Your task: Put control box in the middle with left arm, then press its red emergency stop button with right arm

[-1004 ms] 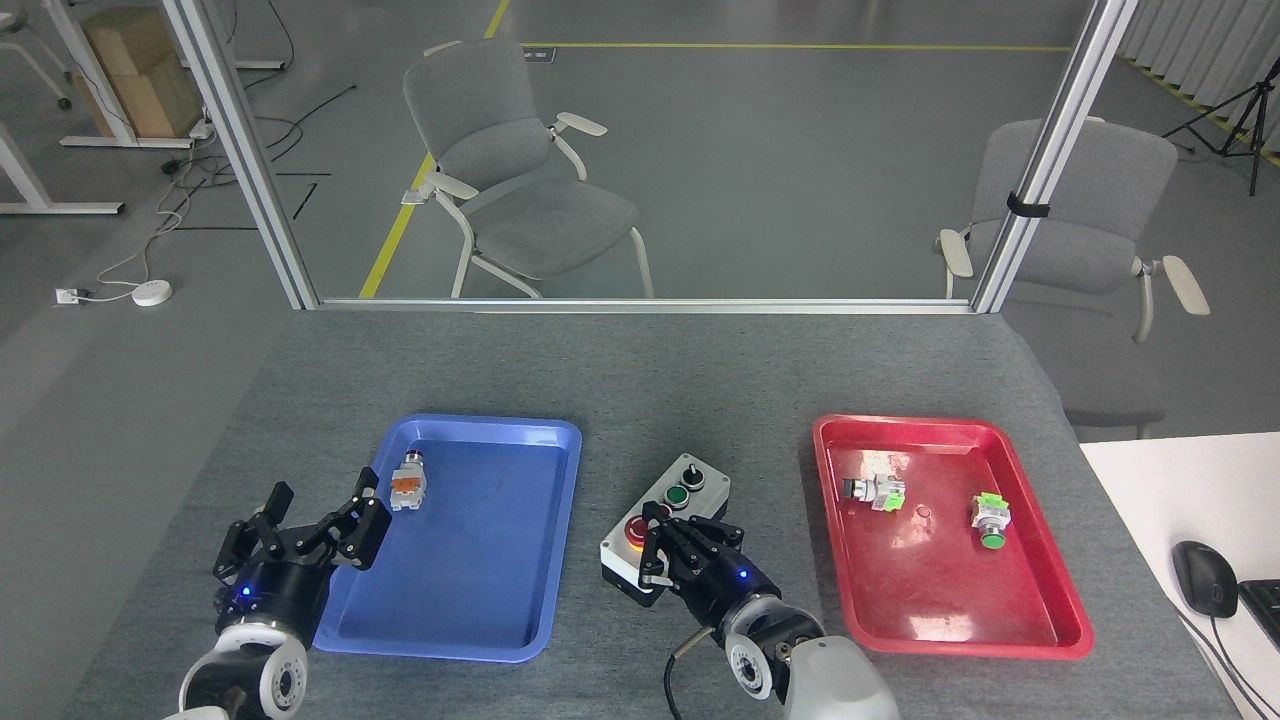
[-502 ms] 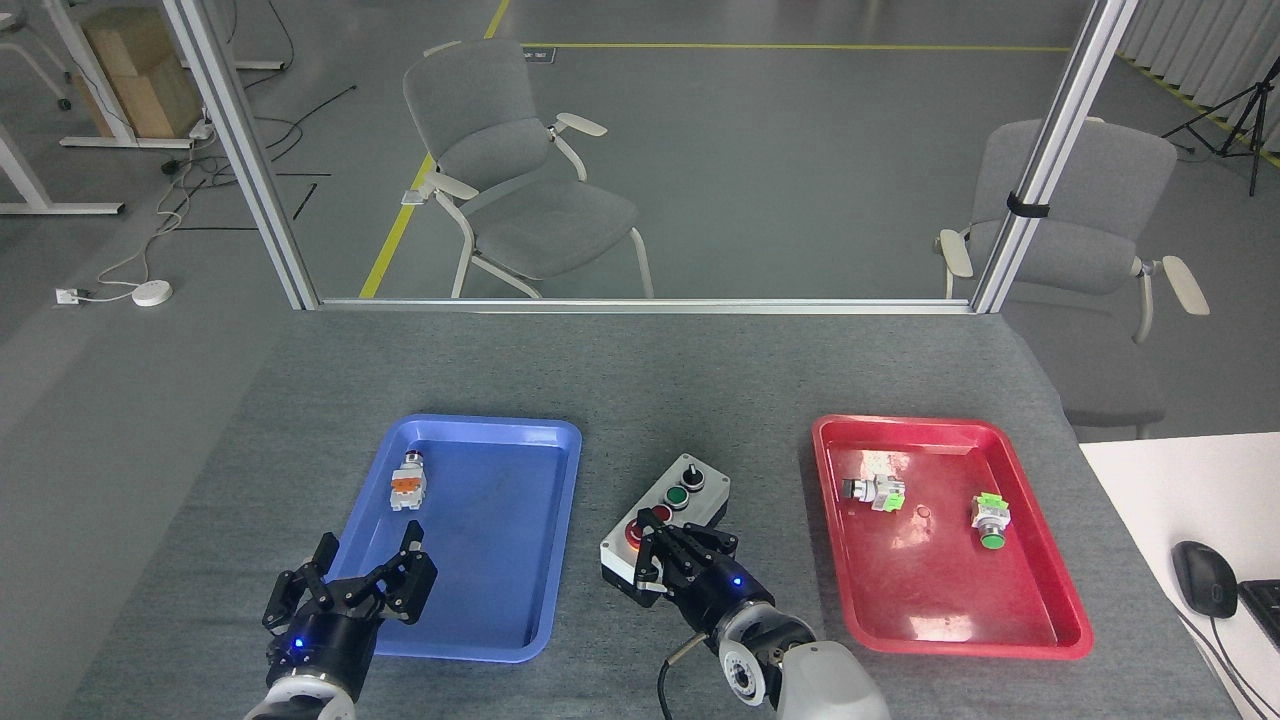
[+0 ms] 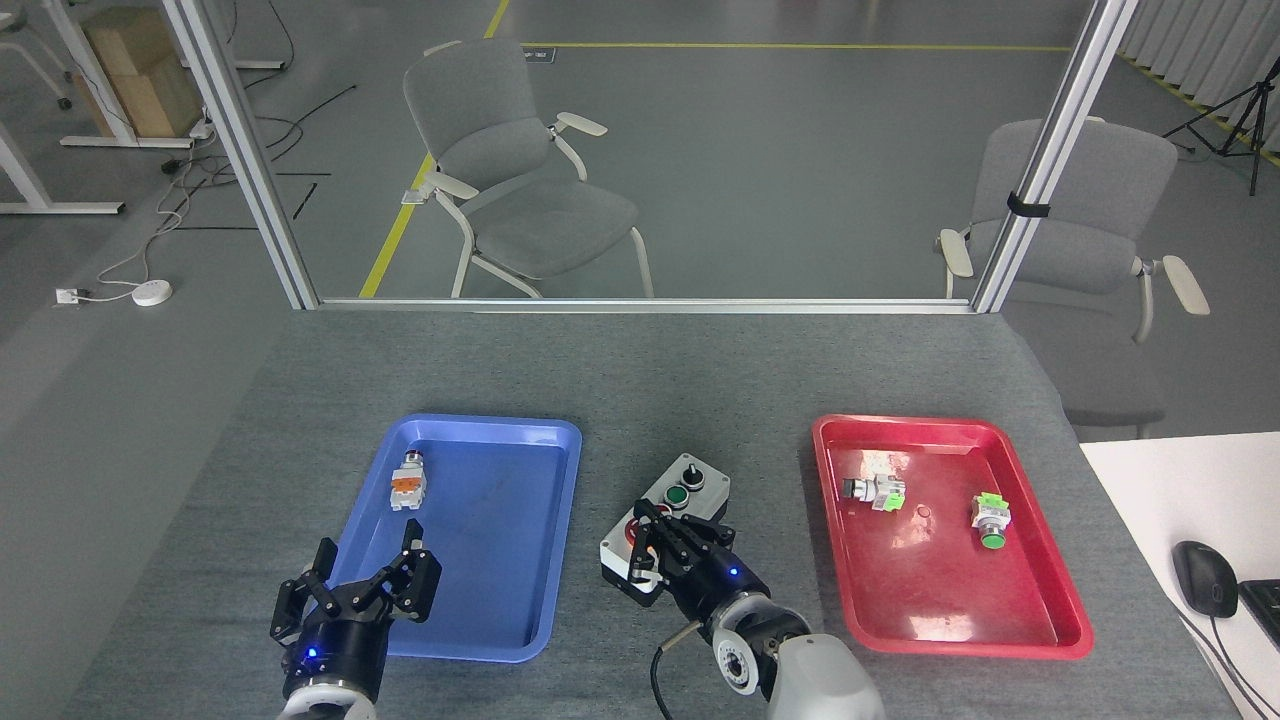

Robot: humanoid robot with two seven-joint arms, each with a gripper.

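The control box lies on the grey table between the two trays, its long side running from near-left to far-right. Its black knob and green button show plainly. The red emergency stop button at the near end is mostly covered by my right gripper, only a red sliver with a yellow edge showing. The right gripper's black fingers are bunched together over that near end, holding nothing. My left gripper hovers at the near-left edge of the blue tray, fingers spread open and empty, well apart from the box.
The blue tray holds a small white-and-orange switch part. The red tray holds two loose button parts. A white desk with a black mouse is at the right. Metal frame posts and chairs stand behind the table.
My left gripper has swung from left of the blue tray to its near-left edge, drawing nearer. The right gripper's fingers stayed over the box's near end, shifting slightly. The box has not moved.
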